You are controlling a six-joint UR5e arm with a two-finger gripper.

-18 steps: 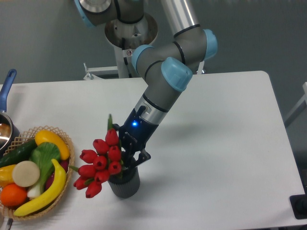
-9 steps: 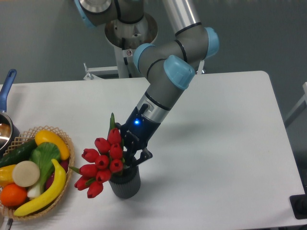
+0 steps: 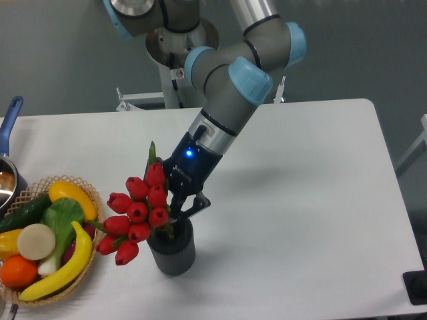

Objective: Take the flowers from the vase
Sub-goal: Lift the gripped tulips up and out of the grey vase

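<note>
Flowers (image 3: 137, 217) being gripped above vase (image 3: 171, 248), lower left of centre.
Fingers (image 3: 179, 208) clamping on stems; lifting straight up is avoiding tipping it.

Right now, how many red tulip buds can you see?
About 9, all in one bunch of flowers leaning left out of the vase, beside the gripper. Some may hide behind others.
</note>
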